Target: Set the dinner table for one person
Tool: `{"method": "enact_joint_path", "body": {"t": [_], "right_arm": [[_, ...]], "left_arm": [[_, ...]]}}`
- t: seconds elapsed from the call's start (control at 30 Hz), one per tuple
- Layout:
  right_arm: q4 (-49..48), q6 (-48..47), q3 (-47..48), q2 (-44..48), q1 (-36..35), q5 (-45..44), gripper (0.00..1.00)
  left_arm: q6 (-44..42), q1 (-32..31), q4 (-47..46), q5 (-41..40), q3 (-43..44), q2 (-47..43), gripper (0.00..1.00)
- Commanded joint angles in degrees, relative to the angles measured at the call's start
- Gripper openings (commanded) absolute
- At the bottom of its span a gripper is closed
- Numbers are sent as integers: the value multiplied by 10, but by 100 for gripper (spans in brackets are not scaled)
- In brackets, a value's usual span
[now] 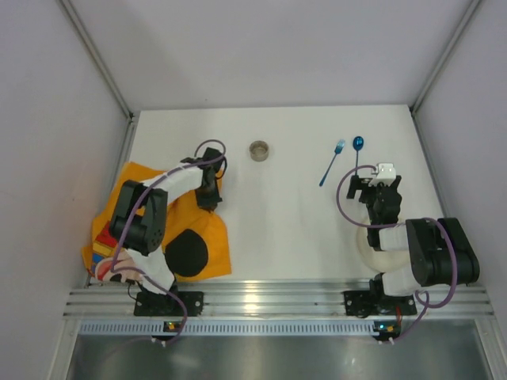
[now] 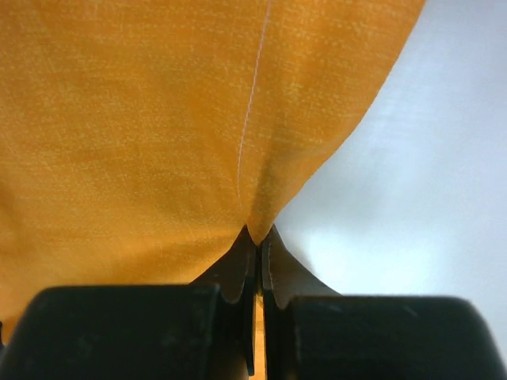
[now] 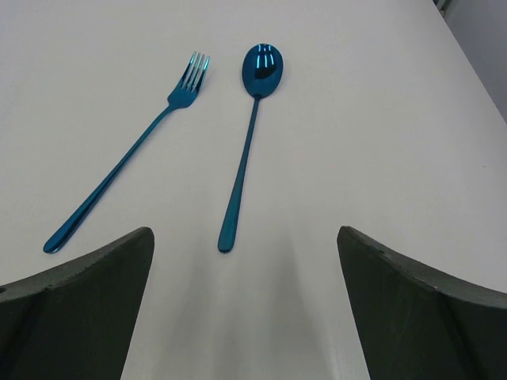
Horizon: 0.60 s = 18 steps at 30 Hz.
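1. Pinching a fold of the orange placemat (image 2: 158, 119), the left gripper (image 2: 253, 237) is clenched at the left of the dinner table (image 1: 285, 229).
2. The right gripper (image 3: 245, 237) hangs released just before the blue fork (image 3: 127, 170) and spoon (image 3: 249, 134).
3. A small cup (image 1: 259, 150) sits mid-table.
4. The setting looks barely begun: the mat lies askew and nothing is arranged.

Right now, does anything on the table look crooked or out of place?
The orange placemat at the near left lies skewed and bunched, not flat; the left gripper is shut on its edge. The fork lies angled beside the straighter spoon, far from the mat.
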State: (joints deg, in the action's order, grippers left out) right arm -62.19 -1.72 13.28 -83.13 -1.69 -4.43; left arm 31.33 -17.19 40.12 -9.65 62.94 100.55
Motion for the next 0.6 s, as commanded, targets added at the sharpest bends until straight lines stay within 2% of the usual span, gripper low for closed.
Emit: {"method": "enact_joint_path", "body": {"t": [0.0, 0.03, 0.13, 0.17, 0.23, 0.27, 0.37, 0.53, 0.57], "right_arm": [[-40, 6, 17, 2, 5, 3, 100], [-29, 8, 22, 11, 0, -41, 100], [171, 33, 108, 76, -9, -114, 100], [285, 46, 172, 84, -8, -121, 100], [383, 61, 232, 105, -8, -100, 100], [464, 67, 282, 111, -9, -85, 100], [552, 94, 337, 144, -16, -62, 100], [618, 124, 393, 172, -23, -16, 100], [619, 191, 395, 171, -23, -27, 100]], "left_arm": [[67, -107, 18, 46, 96, 41, 0], [94, -126, 29, 58, 119, 54, 0], [138, -189, 38, 74, 204, 108, 0], [144, -218, 40, 81, 248, 123, 0], [152, -244, 52, 88, 298, 179, 0], [154, -265, 65, 94, 345, 201, 0], [175, -293, 67, 120, 416, 266, 0], [224, -315, 55, 157, 500, 341, 0], [229, -318, 49, 161, 509, 348, 0]]}}
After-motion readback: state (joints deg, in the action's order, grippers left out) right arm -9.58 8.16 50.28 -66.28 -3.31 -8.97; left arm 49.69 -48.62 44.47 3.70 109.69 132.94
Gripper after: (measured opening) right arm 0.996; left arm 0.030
